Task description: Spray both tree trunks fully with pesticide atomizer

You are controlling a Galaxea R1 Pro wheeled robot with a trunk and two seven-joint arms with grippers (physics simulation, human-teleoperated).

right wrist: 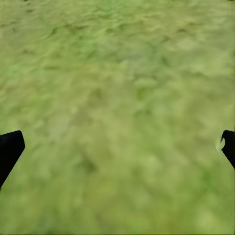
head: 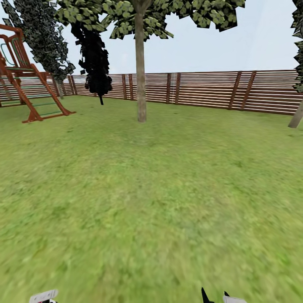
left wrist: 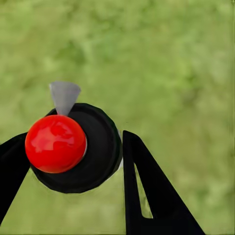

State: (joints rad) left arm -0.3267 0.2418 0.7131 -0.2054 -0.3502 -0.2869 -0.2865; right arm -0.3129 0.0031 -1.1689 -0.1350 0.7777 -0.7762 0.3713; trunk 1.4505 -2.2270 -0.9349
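Note:
In the left wrist view the pesticide atomizer (left wrist: 95,147) shows end-on as a round black body with a shiny red ball (left wrist: 55,143) and a pale grey cone nozzle (left wrist: 64,96). My left gripper (left wrist: 73,138) is shut on it, one black finger pressed against each side, above blurry grass. A tree with a thick pale trunk (head: 140,80) stands ahead near the fence. A second leaning trunk (head: 296,115) shows at the right edge. My right gripper (right wrist: 120,139) hangs open and empty over the lawn; its tips (head: 214,296) peek in at the head view's bottom edge.
A red-brown wooden play frame (head: 25,80) stands at the far left. A black-leaved tree with a thin stem (head: 94,54) grows by the brown slat fence (head: 210,90). Open lawn (head: 151,202) stretches between me and the trees.

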